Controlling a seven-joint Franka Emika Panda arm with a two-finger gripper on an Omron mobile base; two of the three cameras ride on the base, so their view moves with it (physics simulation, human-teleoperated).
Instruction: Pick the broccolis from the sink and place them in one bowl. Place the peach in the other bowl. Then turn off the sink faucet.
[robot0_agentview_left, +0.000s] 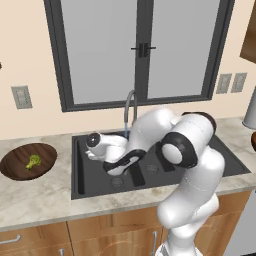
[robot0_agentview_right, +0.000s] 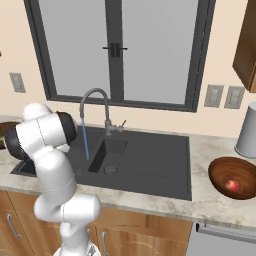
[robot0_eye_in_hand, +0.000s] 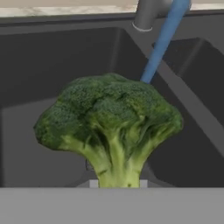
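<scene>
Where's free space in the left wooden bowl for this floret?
Dark brown wooden bowl on the left counter holds one small green broccoli floret near its middle; the bare rim zone around it is free. The black sink is crowded by the arm.

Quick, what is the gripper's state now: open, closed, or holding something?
Gripper: closed on a broccoli, held over the sink.

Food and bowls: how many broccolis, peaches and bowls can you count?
Broccolis: 2, one in the left bowl, one in the fingers over the sink
Peach: 1
Bowls: 2
Total: 5
</scene>
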